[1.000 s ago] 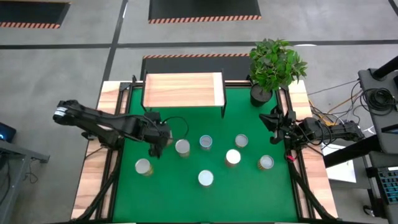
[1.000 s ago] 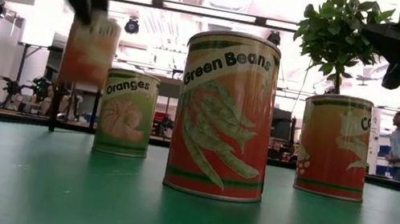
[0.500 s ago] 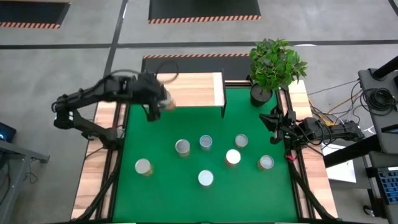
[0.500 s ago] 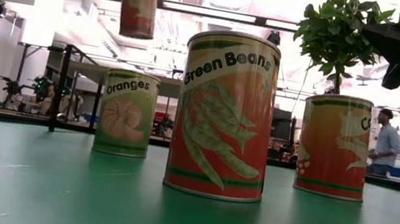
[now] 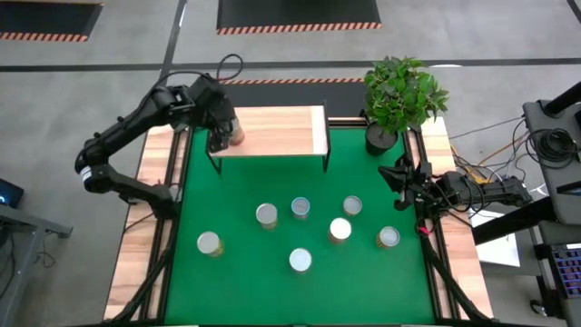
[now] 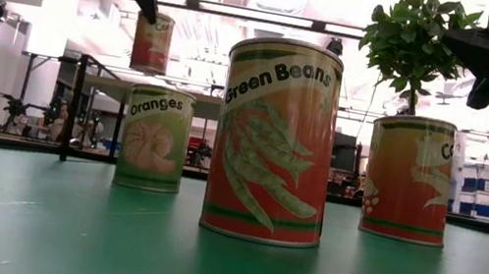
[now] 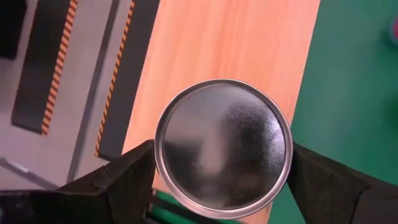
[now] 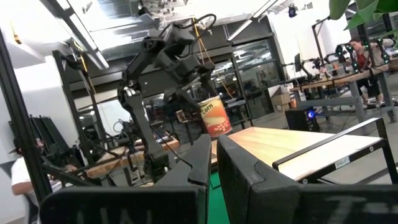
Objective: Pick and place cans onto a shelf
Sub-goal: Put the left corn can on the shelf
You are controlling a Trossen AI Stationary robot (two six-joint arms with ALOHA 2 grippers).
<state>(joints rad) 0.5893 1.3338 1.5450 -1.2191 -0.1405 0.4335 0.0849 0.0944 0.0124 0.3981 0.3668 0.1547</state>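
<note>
green mat (image 5: pixel 272 263) fills my table, pale shelf (image 5: pixel 281 132) at its far edge, seven cans (image 5: pixel 300 208) waiting mid-mat. i have the left gripper (image 5: pixel 223 136) clamped on an eighth can (image 5: pixel 233 136) above the shelf's left end, probably not yet touching, ready to set down. right gripper (image 5: pixel 400 179) rests closed, empty, at the right edge

Bright overhead strip lights (image 6: pixel 274 18) blow out low view; can lid (image 7: pixel 222 147) shows soft glare.
</note>
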